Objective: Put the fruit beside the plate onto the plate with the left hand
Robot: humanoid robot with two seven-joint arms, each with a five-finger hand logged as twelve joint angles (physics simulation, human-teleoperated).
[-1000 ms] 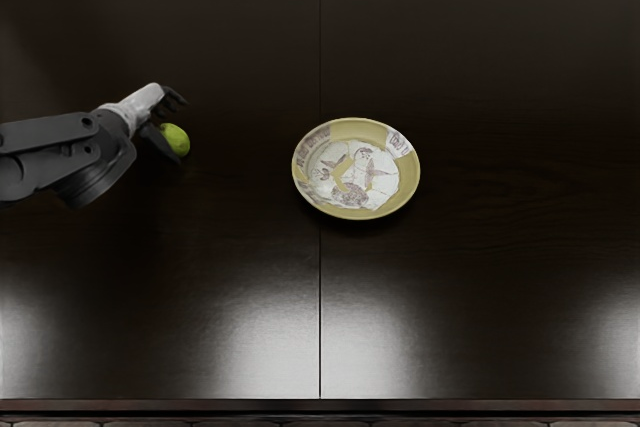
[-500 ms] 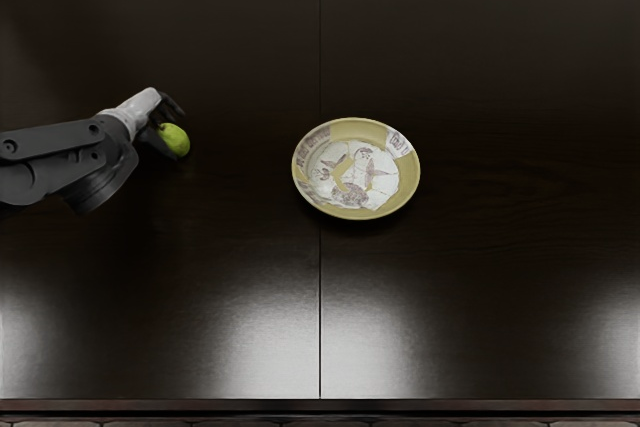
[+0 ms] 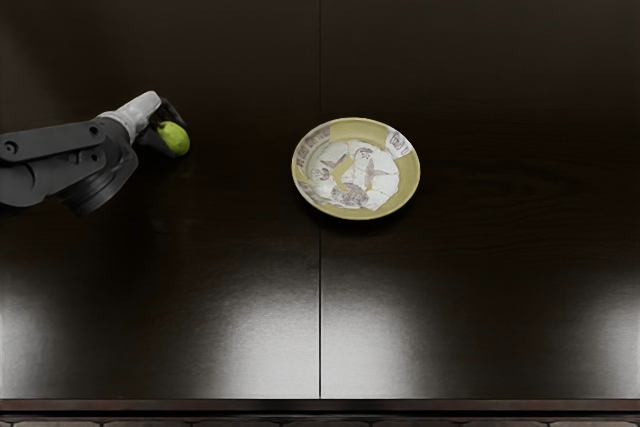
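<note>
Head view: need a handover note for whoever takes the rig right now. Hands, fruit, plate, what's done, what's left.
Left hand: at the left of the table, fingers apparently closed on the green fruit.
Right hand: not in view.
Plate: near the table's centre, nothing on it; the fruit sits well to its left.
Done: reach, and seemingly the grasp.
Left: lift the fruit, carry it right to the plate, set it down, release.

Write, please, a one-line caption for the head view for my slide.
Left hand grasps the green fruit on the dark table, apart from the painted plate.
</note>
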